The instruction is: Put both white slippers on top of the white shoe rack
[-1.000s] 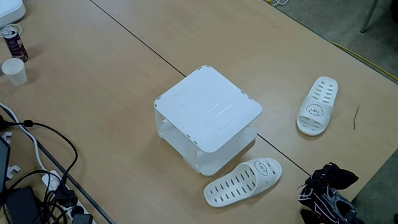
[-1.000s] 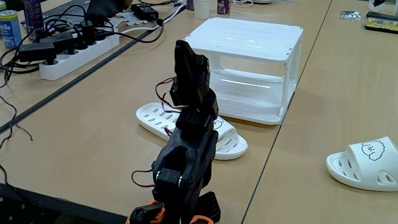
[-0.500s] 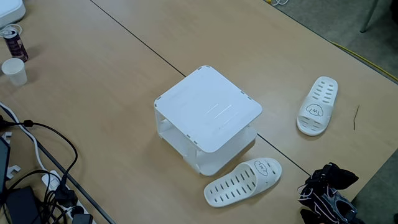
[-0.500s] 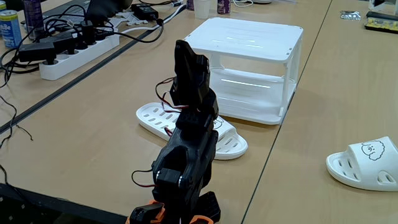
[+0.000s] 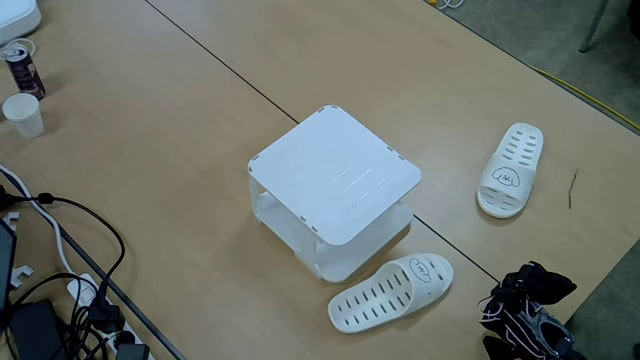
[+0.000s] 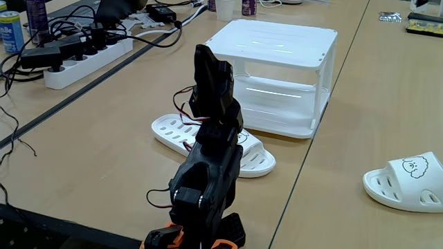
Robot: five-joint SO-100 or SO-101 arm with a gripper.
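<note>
The claw is shut and empty; the black arm (image 6: pixel 211 166) stands folded at the table's near edge in a fixed view, seen from behind; in the other fixed view it shows as a dark mass (image 5: pixel 525 310) at the lower right corner.

One white shoe rack (image 5: pixel 335 175) (image 6: pixel 277 45) stands near the middle of the wooden table (image 5: pixel 180 160), its flat top bare.

Two white slippers lie on the table. The nearer slipper (image 5: pixel 392 291) (image 6: pixel 169 131) rests just beside the rack's front, partly behind the arm in a fixed view. The farther slipper (image 5: pixel 511 169) (image 6: pixel 405 181) lies well apart from the rack, on the far side of a table seam. Each strap carries a small black puppy face; no lettering can be read.

One paper cup (image 5: pixel 23 114) and one dark can (image 5: pixel 22 66) stand at the upper left of a fixed view. One white power strip (image 6: pixel 86 59) with black cables (image 5: pixel 70 250) lies along the table's left side; the blue can (image 6: pixel 10 31) beside it has illegible print.
</note>
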